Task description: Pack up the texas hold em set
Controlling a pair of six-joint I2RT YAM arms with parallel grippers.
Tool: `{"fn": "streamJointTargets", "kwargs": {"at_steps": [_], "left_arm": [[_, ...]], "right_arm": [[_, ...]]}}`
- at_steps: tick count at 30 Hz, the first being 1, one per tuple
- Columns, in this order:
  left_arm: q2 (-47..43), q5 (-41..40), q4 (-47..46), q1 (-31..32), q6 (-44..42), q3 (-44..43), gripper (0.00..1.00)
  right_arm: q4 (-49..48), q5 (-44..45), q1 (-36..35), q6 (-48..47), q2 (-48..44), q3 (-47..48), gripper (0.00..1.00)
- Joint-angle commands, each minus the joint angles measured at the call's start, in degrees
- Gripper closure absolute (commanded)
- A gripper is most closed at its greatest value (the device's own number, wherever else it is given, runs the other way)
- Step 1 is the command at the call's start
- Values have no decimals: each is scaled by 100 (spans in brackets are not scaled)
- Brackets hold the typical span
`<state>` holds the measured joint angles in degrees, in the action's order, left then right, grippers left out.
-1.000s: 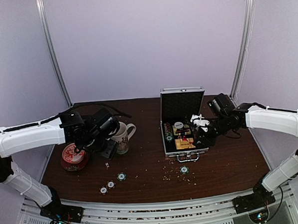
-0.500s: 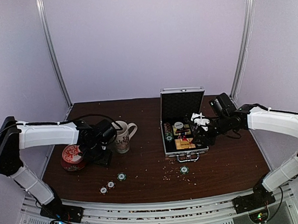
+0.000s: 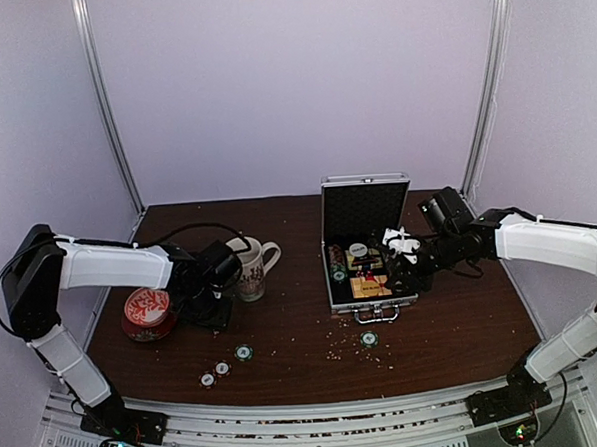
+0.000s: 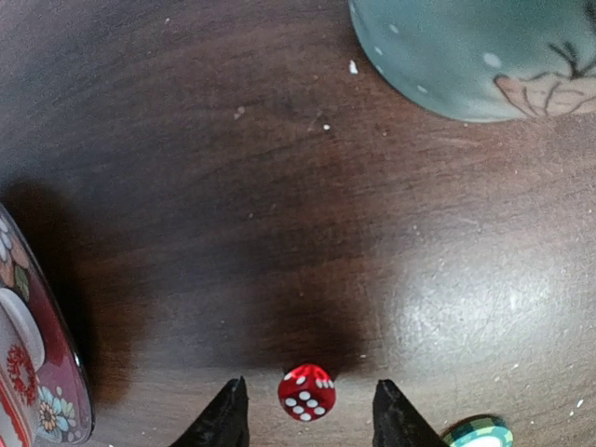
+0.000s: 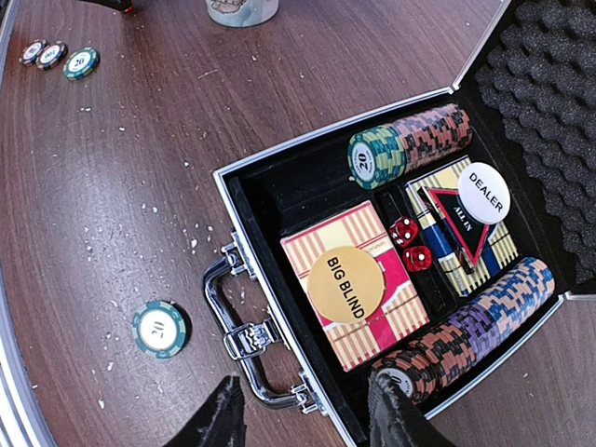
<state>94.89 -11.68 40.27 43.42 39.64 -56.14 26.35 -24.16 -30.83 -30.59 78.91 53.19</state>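
Dark wooden table [image 3: 454, 325], walled in pale lilac and strewn with fine crumbs, holds the set in a part-packed condition. Nearest the front edge lie three loose chips [image 3: 222, 369] on the left side; a fourth chip [image 5: 159, 328] sits just ahead of the case handle [image 5: 228, 307]. Further back on the left, the left gripper [image 4: 309, 399] is lowered to the tabletop with a red die [image 4: 306, 392] between its fingers. The fingers stand apart on either side with a gap to each, so nothing is gripped. The round tin [image 4: 28, 354] lies close to its left and the mug [image 4: 466, 56] stands beyond; neither belongs to the set. On the right the silver briefcase [image 3: 366, 208] stands open, lid upright. Inside are two rows of chips [image 5: 410, 140], a red card box [image 5: 358, 289] under a "BIG BLIND" disc, the blue-yellow card box [image 5: 484, 251], the dealer button [image 5: 484, 193] and two dice [image 5: 410, 244] in the centre slot. The right gripper [image 5: 307, 396] hovers over the handle corner, fingers partly spread and empty. Assessment: the step in hand is recovery of the stray die. The next move calls for a square, gentle pinch, as so small a cube could squirt sideways, then a carry to the centre slot. Four chips remain outside, and the lid is not yet shut.
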Motion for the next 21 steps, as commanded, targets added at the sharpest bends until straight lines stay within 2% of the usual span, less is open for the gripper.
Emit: {"fn": "streamJointTargets", "kwargs": {"at_steps": [1,6,13,18,21], "left_arm": [[205,173,-266,-43,-19,6,56],[278,189,-251,-44,-44,13,66],[129,186,-93,-44,-51,117,75],[89,229,-77,-40,-95,213,77],[85,312,-73,-44,-119,244,72]], "right_arm": [[44,78,16,-91,62,-50,53],[63,96,16,-106,104,-53,53],[100,96,2,-123,210,-20,53],[144,109,-28,-140,286,5,53],[159,105,-43,-150,309,7,53]]}}
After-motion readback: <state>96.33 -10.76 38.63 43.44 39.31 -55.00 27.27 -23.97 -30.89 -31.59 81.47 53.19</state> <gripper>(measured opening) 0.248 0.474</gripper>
